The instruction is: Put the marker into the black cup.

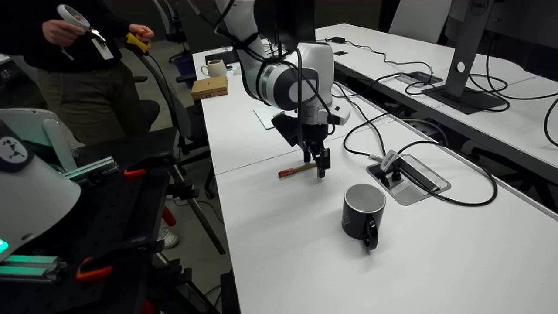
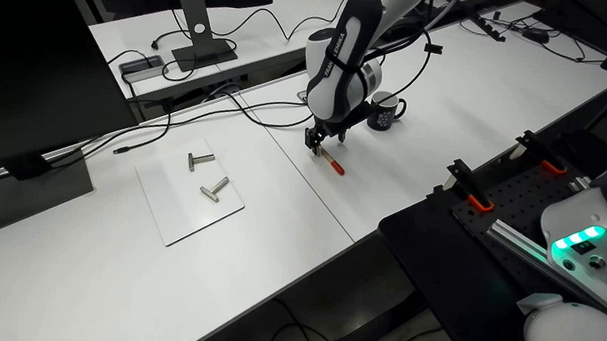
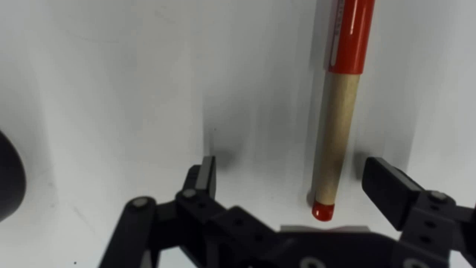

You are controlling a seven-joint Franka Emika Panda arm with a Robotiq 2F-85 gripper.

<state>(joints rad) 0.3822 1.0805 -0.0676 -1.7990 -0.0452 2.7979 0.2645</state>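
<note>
On the tabletop [image 1: 279, 253], a marker [image 3: 338, 126] is lying with one end between wide-spread fingers [image 3: 388, 197], presumably for gripping; near right in an exterior view, a cup [image 1: 358, 220] is standing upright, seemingly awaiting it.

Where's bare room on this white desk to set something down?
The desk is bare between the white panel and the near edge, and past the black mug, away from the marker. Crowded: around the tool, marker and cabled outlet box.
</note>
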